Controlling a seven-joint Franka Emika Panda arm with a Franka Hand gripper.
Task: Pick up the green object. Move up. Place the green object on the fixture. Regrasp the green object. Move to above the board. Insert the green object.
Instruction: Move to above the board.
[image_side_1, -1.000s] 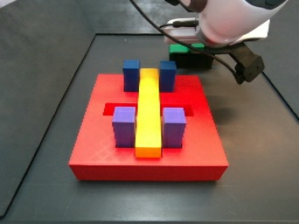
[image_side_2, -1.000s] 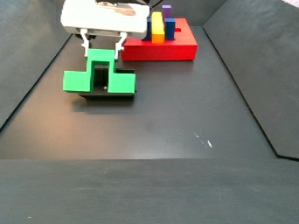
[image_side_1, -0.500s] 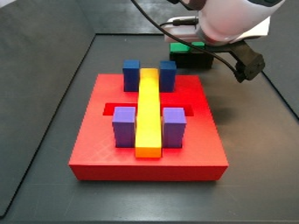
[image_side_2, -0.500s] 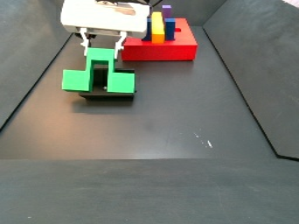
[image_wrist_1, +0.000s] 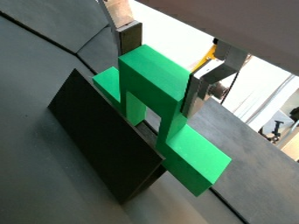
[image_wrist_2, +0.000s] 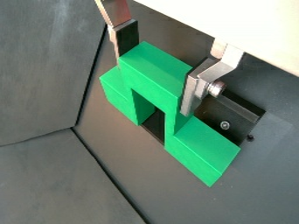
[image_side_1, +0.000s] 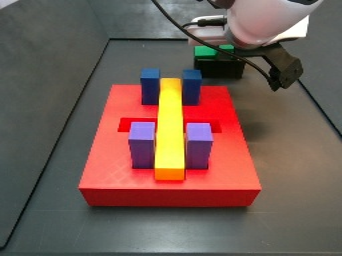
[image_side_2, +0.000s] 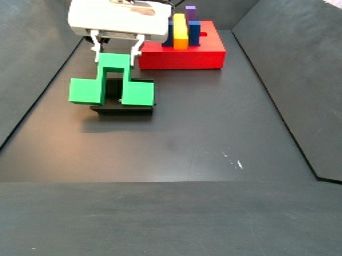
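The green object (image_wrist_1: 152, 79) is just being lifted off the dark fixture (image_wrist_1: 100, 140), its taller middle up and its arms spread over the block. My gripper (image_wrist_1: 163, 68) straddles that middle, one silver finger (image_wrist_1: 208, 83) flat against one side and the other pad (image_wrist_2: 122, 39) against the opposite side. In both side views the green object (image_side_2: 94, 92) is being lifted off the fixture (image_side_2: 127, 108), apart from the red board (image_side_1: 120, 170), with the gripper (image_side_2: 115, 48) directly above it. The green object (image_side_1: 214, 52) is partly hidden behind the white hand.
The board (image_side_2: 201, 58) carries a long yellow bar (image_side_1: 170, 125), blue blocks (image_side_1: 151, 85) and purple blocks (image_side_1: 140, 140). Dark floor surrounds it, with raised walls along the sides. A cable hangs in front of the arm.
Almost nothing moved. In a side view slightly more of the green object shows beside the hand than a second ago.
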